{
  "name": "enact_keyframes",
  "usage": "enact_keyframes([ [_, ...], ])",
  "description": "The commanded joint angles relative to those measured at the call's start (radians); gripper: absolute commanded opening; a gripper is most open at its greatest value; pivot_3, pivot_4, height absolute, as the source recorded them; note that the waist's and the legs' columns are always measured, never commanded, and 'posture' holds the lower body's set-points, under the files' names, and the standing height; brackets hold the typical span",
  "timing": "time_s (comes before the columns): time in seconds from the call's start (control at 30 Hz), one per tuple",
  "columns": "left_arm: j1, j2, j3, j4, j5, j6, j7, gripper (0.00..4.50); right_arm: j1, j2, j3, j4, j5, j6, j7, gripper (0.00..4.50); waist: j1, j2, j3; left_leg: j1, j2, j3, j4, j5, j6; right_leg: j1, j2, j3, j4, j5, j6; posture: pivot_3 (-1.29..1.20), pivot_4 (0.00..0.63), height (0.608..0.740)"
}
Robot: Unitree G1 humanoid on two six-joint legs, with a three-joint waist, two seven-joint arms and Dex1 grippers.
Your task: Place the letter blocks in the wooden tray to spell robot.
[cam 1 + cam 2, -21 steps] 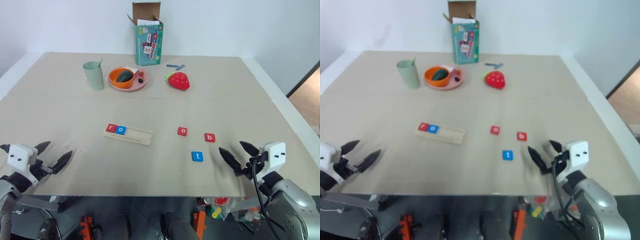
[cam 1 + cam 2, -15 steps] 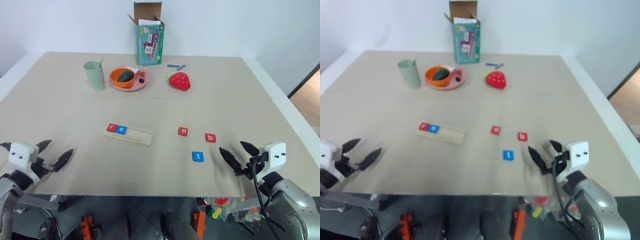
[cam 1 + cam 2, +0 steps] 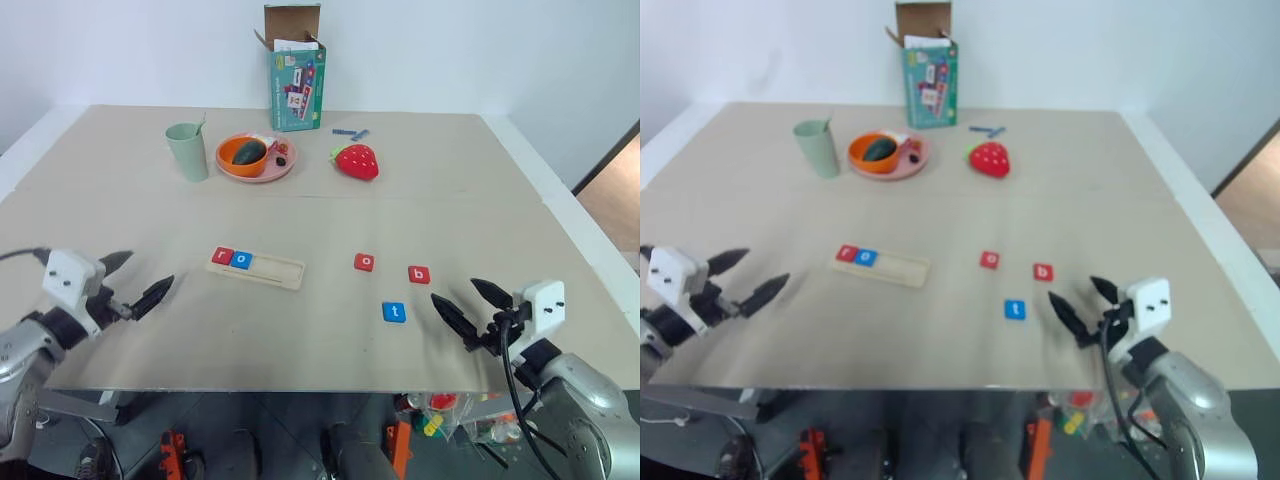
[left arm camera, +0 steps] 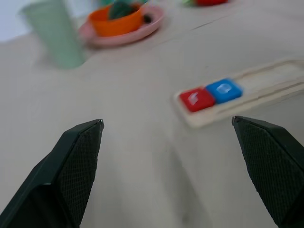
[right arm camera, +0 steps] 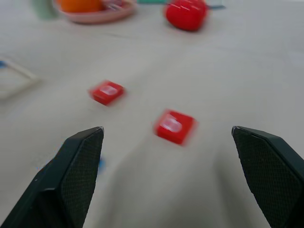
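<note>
The wooden tray [image 3: 256, 268] is lying on the table [image 3: 320, 215], a little toward nine o'clock from the table's middle, with its long side running roughly from nine to three o'clock. A red block with an r [image 3: 223, 255] and a blue block with an o [image 3: 242, 260] are sitting side by side, touching, in the tray's nine-o'clock end; the remaining part of the slot is showing bare wood.

Three more blocks are lying loose on the table at about three o'clock from the tray, well apart from it. The red o block [image 3: 365, 262] is nearest the tray, the red b block [image 3: 419, 274] is lying further toward three o'clock, and the blue t block [image 3: 394, 312] is sitting toward six o'clock, between and below the two.

The left gripper [image 3: 139, 285] is hovering near the table's six-o'clock edge, at about eight o'clock from the tray, with its fingers spread wide and gripping nothing. The right gripper [image 3: 470, 305] is hovering just at three o'clock of the blue t block, apart from it, with its fingers also spread wide and gripping nothing.
</note>
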Motion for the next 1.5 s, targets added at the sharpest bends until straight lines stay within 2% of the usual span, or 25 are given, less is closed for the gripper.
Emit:
enact_keyframes([
  [0.03, -0.114, 0.055, -0.075, 0.082, 0.012, -0.041, -0.13, 4.5, -0.039, -0.036, 0.041, -0.05, 0.081, 0.046, 0.086, 4.46, 0.0, 0.0, 0.0, 0.0, 0.0, 0.0, 0.0, 0.0, 0.001, 0.001, 0.0, 0.0, 0.0, 0.0, 0.0, 0.0, 0.15, 0.74],
  [0.17, -0.306, 0.072, -0.215, 0.264, 0.069, -0.112, -0.307, 4.5, -0.113, -0.055, 0.119, -0.046, 0.111, 0.085, 0.149, 4.46, 0.001, 0.001, 0.0, 0.0, -0.001, 0.001, 0.0, 0.001, 0.001, 0.0, 0.0, 0.001, 0.0, 0.001, 0.001, 0.0, 0.15, 0.74],
  [0.37, -0.618, 0.031, -0.401, 0.644, 0.167, -0.258, -0.592, 4.5, -0.226, -0.055, 0.227, -0.008, 0.073, 0.078, 0.208, 4.46, 0.001, 0.001, 0.0, -0.003, -0.001, -0.003, 0.0, 0.0, 0.001, -0.001, 0.003, -0.001, 0.0, 0.004, 0.007, 0.0, 0.15, 0.74],
  [0.53, -0.899, -0.044, -0.499, 0.994, 0.272, -0.391, -0.767, 4.5, -0.298, -0.022, 0.272, 0.008, 0.043, 0.07, 0.186, 4.46, 0.001, 0.001, 0.0, -0.008, 0.0, -0.007, 0.001, 0.0, 0.001, -0.004, 0.005, -0.004, 0.0, 0.004, 0.007, 0.0, 0.15, 0.74],
  [0.67, -1.011, -0.078, -0.58, 1.148, 0.307, -0.456, -0.808, 4.5, -0.303, -0.005, 0.276, -0.014, 0.033, 0.076, 0.155, 4.46, 0.0, 0.001, 0.0, -0.014, 0.0, -0.009, 0.002, 0.0, 0.002, -0.008, 0.005, -0.005, 0.0, 0.004, 0.007, 0.0, 0.15, 0.74],
  [0.9, -1.129, -0.152, -0.689, 1.317, 0.37, -0.586, -0.808, 4.5, -0.265, 0.026, 0.282, -0.087, 0.029, 0.084, 0.078, 4.46, 0.003, 0.001, 0.0, -0.017, 0.0, -0.012, 0.003, -0.001, 0.003, -0.008, 0.005, -0.008, 0.0, 0.004, 0.006, 0.0, 0.15, 0.74],
  [1.13, -1.171, -0.199, -0.734, 1.401, 0.424, -0.664, -0.808, 4.5, -0.211, 0.051, 0.293, -0.155, 0.017, 0.08, 0.006, 4.46, 0.001, 0.001, 0.0, -0.017, 0.0, -0.013, 0.005, -0.001, 0.003, -0.008, 0.006, -0.008, 0.001, 0.004, 0.006, 0.0, 0.15, 0.74],
  [1.5, -1.173, -0.243, -0.698, 1.458, 0.524, -0.692, -0.806, 4.5, -0.153, 0.067, 0.297, -0.185, -0.006, 0.052, -0.031, 4.46, 0.002, 0.001, 0.0, -0.017, 0.0, -0.014, 0.006, 0.0, 0.003, -0.007, 0.006, -0.008, 0.002, 0.004, 0.006, 0.0, 0.15, 0.74],
])
